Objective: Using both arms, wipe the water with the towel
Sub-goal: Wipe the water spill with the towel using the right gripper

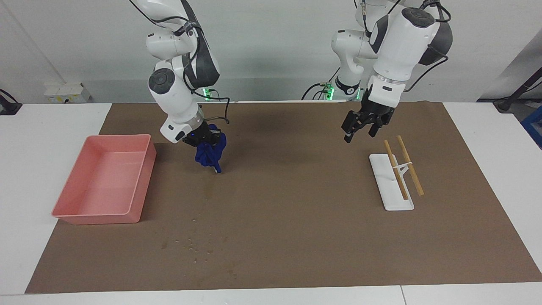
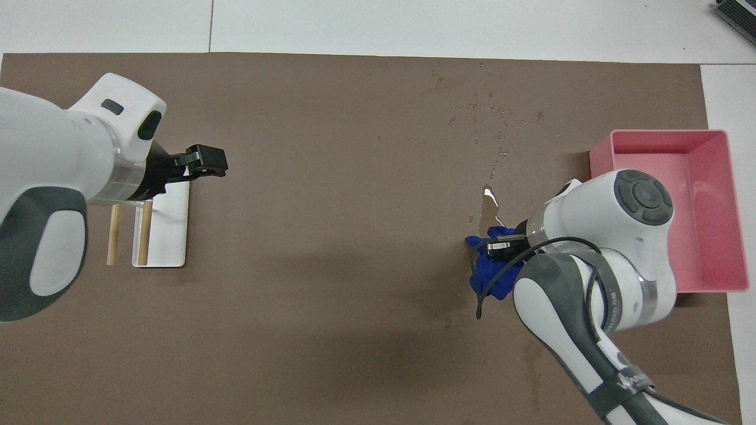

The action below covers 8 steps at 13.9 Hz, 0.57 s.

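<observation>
The blue towel (image 1: 209,155) hangs bunched from my right gripper (image 1: 205,142), which is shut on its top, low over the brown mat beside the pink tray. In the overhead view the towel (image 2: 489,274) shows under the right gripper (image 2: 499,246). The water is a damp streak (image 1: 208,187) just under the towel's end, on the side away from the robots, with scattered droplets (image 1: 194,245) farther out. Overhead, the streak (image 2: 488,203) and droplets (image 2: 490,111) glint. My left gripper (image 1: 359,132) is open and empty, up over the mat by the white tray; overhead, the left gripper (image 2: 208,163) sits there too.
A pink tray (image 1: 143,169) stands at the right arm's end of the mat, shown overhead as the pink tray (image 2: 667,134). A white tray (image 1: 386,188) with two wooden sticks (image 1: 410,165) lies at the left arm's end.
</observation>
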Tool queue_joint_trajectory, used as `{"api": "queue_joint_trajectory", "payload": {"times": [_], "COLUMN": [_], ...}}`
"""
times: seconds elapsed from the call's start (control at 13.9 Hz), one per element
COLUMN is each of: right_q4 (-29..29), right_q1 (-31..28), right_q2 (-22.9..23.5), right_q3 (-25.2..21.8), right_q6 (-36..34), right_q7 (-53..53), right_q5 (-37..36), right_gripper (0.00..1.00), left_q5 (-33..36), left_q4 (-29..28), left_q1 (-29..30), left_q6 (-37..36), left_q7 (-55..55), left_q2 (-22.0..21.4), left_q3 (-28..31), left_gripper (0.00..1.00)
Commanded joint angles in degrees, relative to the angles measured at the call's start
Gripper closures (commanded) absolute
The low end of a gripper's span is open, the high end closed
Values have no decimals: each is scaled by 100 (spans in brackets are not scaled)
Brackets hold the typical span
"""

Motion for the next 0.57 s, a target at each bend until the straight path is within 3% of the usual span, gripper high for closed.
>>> {"api": "queue_joint_trajectory", "payload": {"times": [0.0, 0.22, 0.5], "right_q4": [-291, -282, -221], "right_q1": [-59, -181, -287], "right_q2": [146, 621, 999], "right_q3": [30, 21, 21], "right_q6": [628, 1339, 1982], "right_q7": [-124, -640, -889], "right_q5": [-106, -123, -386], "right_gripper": [100, 100, 100], "left_q5": [174, 165, 192], "left_q4": [279, 550, 1316], "left_q1": [564, 1136, 1374], "left_q6": [-687, -1292, -2270], "left_q7": [1679, 2799, 3126], "left_q2": [-41, -50, 46], "left_q3": [-36, -27, -1], "left_gripper": [0, 0, 0]}}
